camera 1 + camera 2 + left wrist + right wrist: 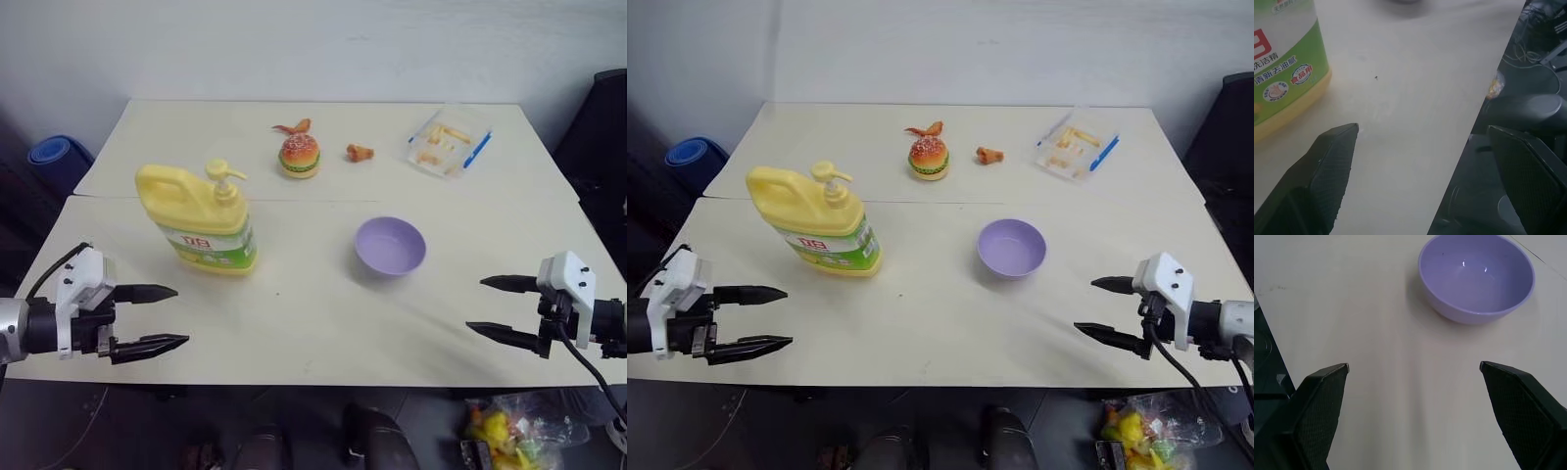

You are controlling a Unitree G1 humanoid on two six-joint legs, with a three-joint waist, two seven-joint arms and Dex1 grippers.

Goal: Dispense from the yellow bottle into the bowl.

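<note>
Both grippers, left gripper (167,318) and right gripper (498,308), are held empty with jaws apart at the table (294,333) front edge; yellow bottle (199,219) stands upright left of centre, bowl (390,245) well apart to its right; approach is judged not yet begun; next, the bottle likely must be brought beside the bowl and its pump pressed.

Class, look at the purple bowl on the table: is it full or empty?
Empty. The bowl stands upright on the table, and its smooth lavender inside shows only light glints, no liquid.
</note>
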